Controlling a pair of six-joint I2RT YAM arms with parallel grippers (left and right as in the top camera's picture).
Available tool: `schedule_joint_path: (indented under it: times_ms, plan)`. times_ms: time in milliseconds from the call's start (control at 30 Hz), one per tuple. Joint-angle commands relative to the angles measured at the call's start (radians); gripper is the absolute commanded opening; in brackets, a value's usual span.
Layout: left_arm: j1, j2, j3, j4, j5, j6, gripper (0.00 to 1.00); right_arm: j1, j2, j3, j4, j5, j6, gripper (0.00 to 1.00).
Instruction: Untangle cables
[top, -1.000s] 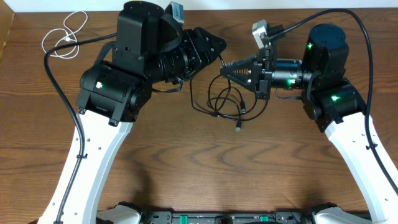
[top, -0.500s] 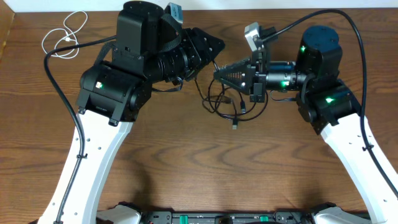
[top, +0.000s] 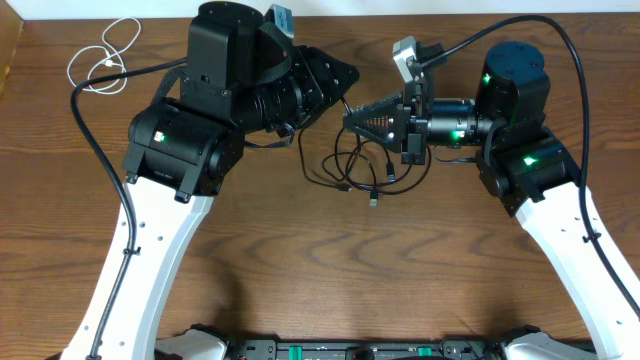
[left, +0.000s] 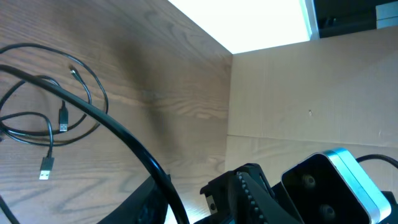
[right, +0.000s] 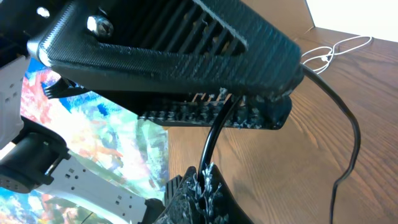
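From above, the white cable (top: 107, 62) lies by itself on the table (top: 300, 260), far off to the left of the black tangle and further back. That part looks done. The black cables (top: 345, 160) are looped over each other in one pile in the middle, so they are not yet pulled apart. That is the job left. The right gripper (top: 352, 118) points at the back edge of the tangle, and its tip looks narrow. The left gripper (top: 338, 78) sits just behind the tangle and a little to the left; I cannot tell if it is wide or narrow.

The left wrist camera shows the black cables (left: 49, 140) from the side, with loose loops and small plug ends (left: 45, 169). A gripper finger shows here.

In the right wrist camera, the right gripper (right: 208, 146) has a black cord running between its fingers (right: 186, 56). I think it is pinching it. The white cable (right: 329, 51) shows far away.

Count: one white cable, what looks like two black ones, and two grippers.
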Motion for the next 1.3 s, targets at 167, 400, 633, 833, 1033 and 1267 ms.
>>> schedule_joint_path:
  times_ms: [167, 400, 633, 833, 1033, 1267]
  plan:
    - [0.000, -0.001, 0.009, 0.001, 0.009, -0.002, 0.25, 0.005, -0.001, 0.002, 0.003, 0.000, 0.005, 0.01]
    - [0.000, -0.001, 0.009, -0.003, -0.031, 0.003, 0.13, 0.005, -0.001, 0.002, 0.002, 0.000, 0.005, 0.04]
    - [0.000, -0.001, 0.009, -0.027, -0.116, 0.005, 0.08, 0.005, -0.001, 0.002, -0.002, 0.000, 0.005, 0.06]
    - [0.000, -0.001, 0.009, -0.027, -0.179, 0.011, 0.07, 0.005, -0.001, 0.002, -0.007, 0.009, 0.005, 0.54]
    - [0.000, -0.001, 0.009, -0.080, -0.450, 0.022, 0.08, 0.005, -0.001, 0.002, -0.071, 0.065, 0.005, 0.89]
    - [0.000, -0.016, 0.009, -0.116, -0.752, 0.036, 0.08, 0.005, -0.001, 0.002, -0.142, 0.134, 0.002, 0.96]
